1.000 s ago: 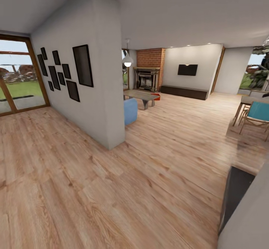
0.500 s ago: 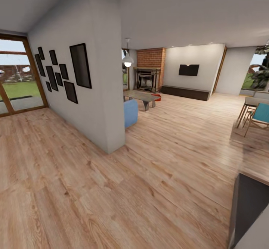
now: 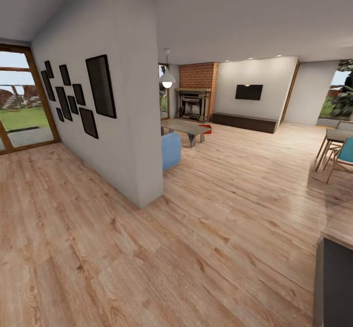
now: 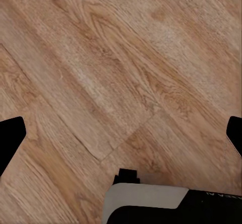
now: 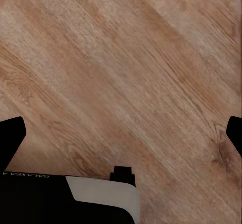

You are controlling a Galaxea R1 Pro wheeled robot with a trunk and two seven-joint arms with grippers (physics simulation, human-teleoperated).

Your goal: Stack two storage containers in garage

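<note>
Head view: one red-orange plastic storage container (image 3: 206, 128) sits far off beside one grey low table (image 3: 184, 127). Left gripper (image 4: 121, 131) and right gripper (image 5: 121, 131) spread wide over light wood plank flooring (image 3: 206, 229), empty.

Red container (image 3: 206, 128) mostly hidden — behind low table (image 3: 184, 127)

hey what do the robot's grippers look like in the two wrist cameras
Both look alike: black fingertips at the picture edges of the left gripper and right gripper, over wood floor. Each has a black body with a pale grey panel, a small black tab, and faint white lettering.
</note>
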